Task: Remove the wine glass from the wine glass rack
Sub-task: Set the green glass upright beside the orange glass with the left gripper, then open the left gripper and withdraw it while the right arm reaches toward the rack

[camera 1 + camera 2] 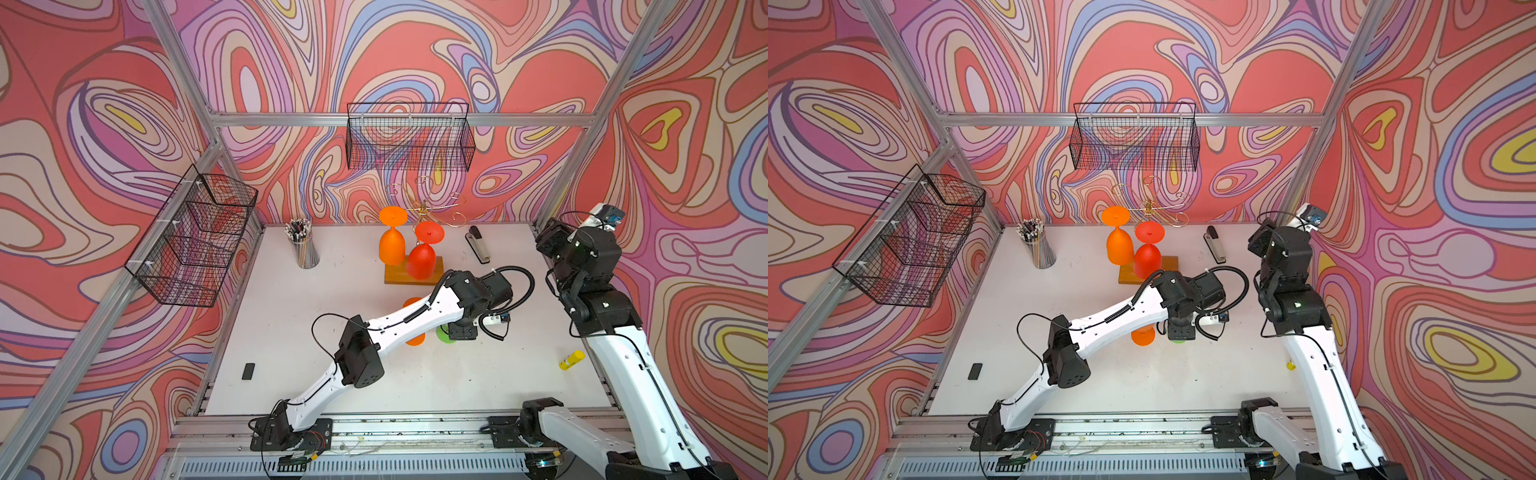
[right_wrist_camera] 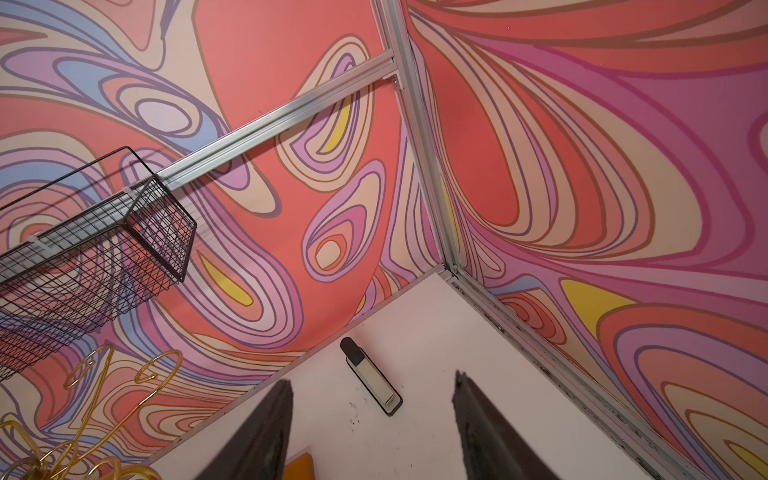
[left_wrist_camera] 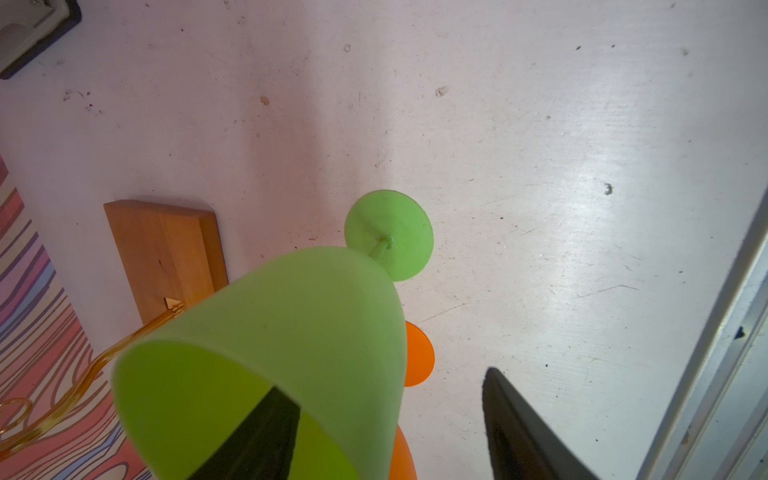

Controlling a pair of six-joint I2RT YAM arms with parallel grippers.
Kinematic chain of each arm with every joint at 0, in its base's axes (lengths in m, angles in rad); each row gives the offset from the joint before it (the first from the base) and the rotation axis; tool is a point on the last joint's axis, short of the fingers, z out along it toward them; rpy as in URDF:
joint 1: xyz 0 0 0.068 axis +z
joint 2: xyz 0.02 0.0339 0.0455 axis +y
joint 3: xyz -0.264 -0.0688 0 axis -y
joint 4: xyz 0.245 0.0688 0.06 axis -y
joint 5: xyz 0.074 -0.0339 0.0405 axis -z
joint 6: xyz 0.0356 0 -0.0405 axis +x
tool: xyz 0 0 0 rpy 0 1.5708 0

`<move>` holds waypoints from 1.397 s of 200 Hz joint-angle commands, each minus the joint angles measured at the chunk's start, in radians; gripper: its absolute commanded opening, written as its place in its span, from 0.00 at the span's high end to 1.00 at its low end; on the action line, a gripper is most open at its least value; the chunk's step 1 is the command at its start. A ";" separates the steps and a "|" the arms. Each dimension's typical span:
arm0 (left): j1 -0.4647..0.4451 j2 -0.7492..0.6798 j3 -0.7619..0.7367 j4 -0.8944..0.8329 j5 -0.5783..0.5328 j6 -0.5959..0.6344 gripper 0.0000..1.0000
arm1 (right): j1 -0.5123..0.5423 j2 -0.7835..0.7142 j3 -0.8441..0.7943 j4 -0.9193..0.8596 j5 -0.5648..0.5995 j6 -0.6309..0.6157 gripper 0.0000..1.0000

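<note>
Green glass: the translucent green plastic wine glass (image 3: 291,324) is off the rack, upright on the white table (image 3: 540,124), mid-table.
Left gripper: your left gripper (image 3: 388,380) is over it, jaws apart. One finger shows inside the bowl, the other is clear of its wall.
Orange glass: the standing orange plastic wine glass (image 1: 414,338) is just left of the green one, mostly under your arm.
Right gripper: your right gripper (image 2: 372,378) is raised at far right, jaws apart, nothing between them.
Rack: the gold wire wine glass rack (image 1: 424,208) on its wooden base is at far centre. A hanging orange glass (image 1: 392,245) and a hanging red glass (image 1: 422,259) are upside down on it.
</note>
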 commanded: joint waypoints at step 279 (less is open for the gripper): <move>0.746 -1.164 -1.223 1.403 0.695 -1.239 0.18 | -0.002 0.031 -0.017 0.135 -0.963 0.291 0.39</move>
